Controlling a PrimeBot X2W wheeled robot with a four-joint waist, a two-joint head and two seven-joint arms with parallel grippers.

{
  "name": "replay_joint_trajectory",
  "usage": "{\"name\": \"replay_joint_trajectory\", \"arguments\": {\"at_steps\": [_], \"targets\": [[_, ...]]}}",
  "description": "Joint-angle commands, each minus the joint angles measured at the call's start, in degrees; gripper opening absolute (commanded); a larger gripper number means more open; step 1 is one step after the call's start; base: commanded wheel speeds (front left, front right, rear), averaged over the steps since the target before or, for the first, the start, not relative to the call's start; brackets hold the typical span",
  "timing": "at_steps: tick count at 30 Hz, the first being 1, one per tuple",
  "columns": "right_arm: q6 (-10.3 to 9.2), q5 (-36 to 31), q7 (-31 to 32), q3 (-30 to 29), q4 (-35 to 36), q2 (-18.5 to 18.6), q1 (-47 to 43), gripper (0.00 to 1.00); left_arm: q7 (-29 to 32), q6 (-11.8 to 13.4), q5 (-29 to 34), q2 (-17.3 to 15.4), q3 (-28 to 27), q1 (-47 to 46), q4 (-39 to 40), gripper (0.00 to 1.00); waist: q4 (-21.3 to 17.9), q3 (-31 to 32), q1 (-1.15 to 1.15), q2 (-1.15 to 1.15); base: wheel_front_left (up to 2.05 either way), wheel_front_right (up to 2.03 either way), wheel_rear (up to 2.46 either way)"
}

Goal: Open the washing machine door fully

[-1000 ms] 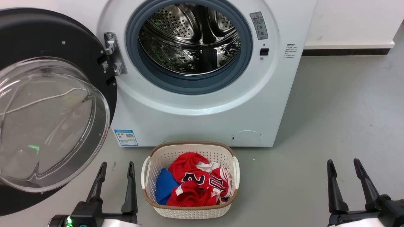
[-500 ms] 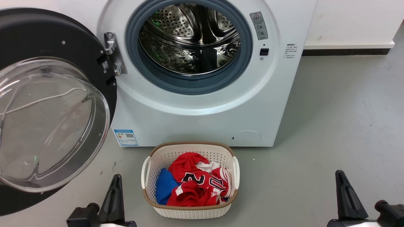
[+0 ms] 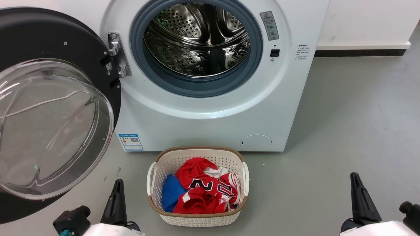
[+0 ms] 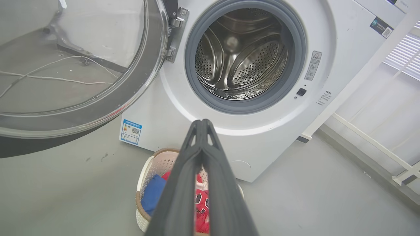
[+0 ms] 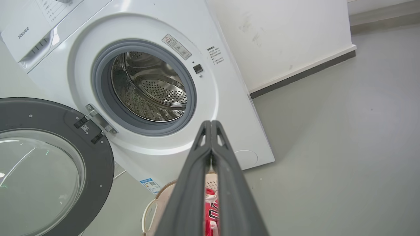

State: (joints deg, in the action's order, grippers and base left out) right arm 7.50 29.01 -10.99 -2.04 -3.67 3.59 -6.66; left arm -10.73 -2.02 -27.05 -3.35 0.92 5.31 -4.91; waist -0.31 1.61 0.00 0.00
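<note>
Both sets of fingers are pressed flat together with the tips meeting, so they've got hold of nothing. That goes for the left gripper (image 4: pixel 200 122) and the right gripper (image 5: pixel 210 123) alike. The fingers are long, dark and matte, tapering to thin points.

Both arms sit low and pulled back with the fingers angled up toward the machine. The left one is below the door's lower edge, just beside the basket. The right one is well off to the other side, over bare grey floor (image 3: pixel 344 131). Neither touches anything.

The washing machine door (image 3: pixel 39 32) is swung wide open to the left of the opening, hanging off a chunky metal hinge (image 3: pixel 116 54). It's a fat glossy black ring around a bulging clear glass bowl (image 3: pixel 49 131).

On the white washing machine (image 3: pixel 197 127), a grey rubber ring (image 3: pixel 197 88) frames the shiny perforated steel drum (image 3: pixel 200 36).

On the floor right against the machine's front edge is a cream plastic basket (image 3: pixel 197 219). It has a holey lattice wall and a brown woven-look rim. A crumpled red jersey (image 3: pixel 203 193) and a blue cloth (image 3: pixel 170 195) are inside it.
</note>
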Motion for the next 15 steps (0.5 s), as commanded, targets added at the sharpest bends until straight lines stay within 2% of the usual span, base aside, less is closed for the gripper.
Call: {"name": "replay_joint_trajectory", "arguments": {"at_steps": [1,15], "targets": [[0.00,4.40,0.84,0.04,0.10,0.64,2.17,0.00,0.75,-0.43,-4.36,-0.57,-0.47,-2.05,0.04,0.00,0.01,-0.06,0.00,0.00,0.00,0.00,0.00],[0.00,16.97,3.50,-0.04,-1.92,1.02,4.42,0.00,3.53,-1.49,-17.20,-0.90,-1.20,-4.04,-1.69,0.00,0.05,-0.30,0.00,0.00,0.00,0.00,0.00]]}}
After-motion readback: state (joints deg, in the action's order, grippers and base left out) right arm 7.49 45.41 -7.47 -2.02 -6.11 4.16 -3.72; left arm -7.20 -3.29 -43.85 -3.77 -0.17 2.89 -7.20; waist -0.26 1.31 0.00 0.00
